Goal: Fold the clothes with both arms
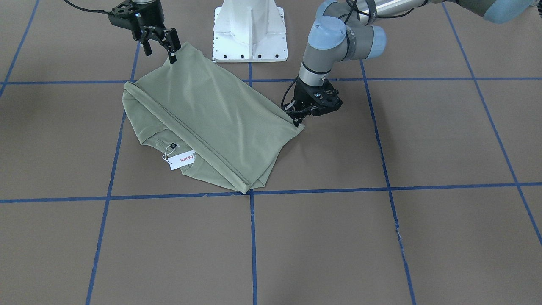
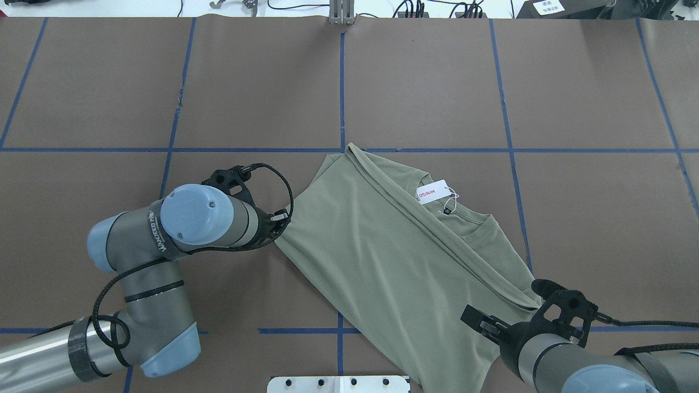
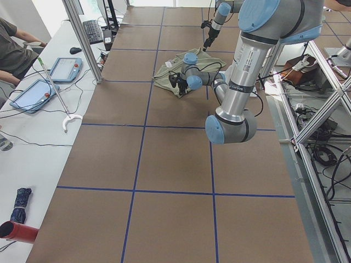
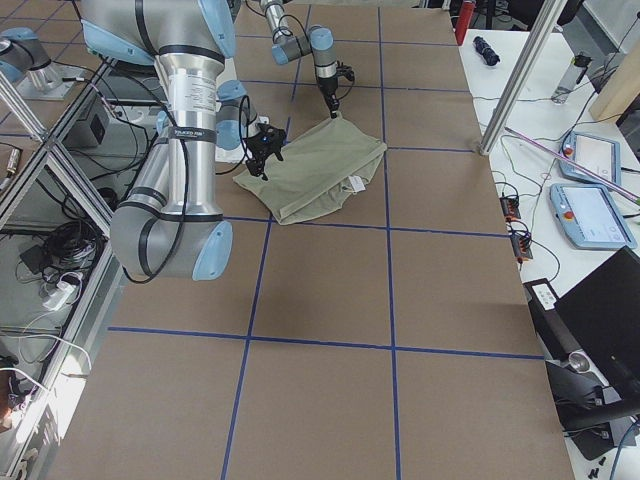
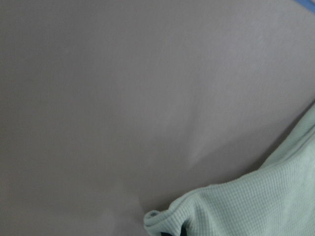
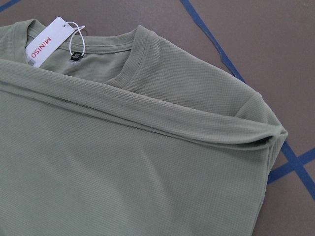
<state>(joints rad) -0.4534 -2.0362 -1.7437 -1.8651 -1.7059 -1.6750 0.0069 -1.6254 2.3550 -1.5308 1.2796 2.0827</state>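
Observation:
The sage-green shirt [image 1: 211, 118] [image 2: 393, 256] lies folded over itself on the brown table, its upper layer covering most of the body. The collar and the white MINISO tag [image 1: 182, 159] [image 2: 432, 191] [image 6: 47, 42] show beside the fold. My left gripper [image 1: 297, 122] [image 2: 281, 217] is low at one corner of the folded layer and looks shut on it; the left wrist view shows that curled corner [image 5: 167, 216]. My right gripper [image 1: 160, 50] [image 2: 480, 322] stands open at the opposite corner near the robot's base, its fingers above the cloth.
The white pedestal base [image 1: 250, 34] [image 2: 338, 383] sits just behind the shirt. Blue tape lines [image 1: 252, 237] grid the brown table. A side desk with tablets [image 3: 33, 93] and a seated person [image 3: 11, 44] lies beyond the table's far edge.

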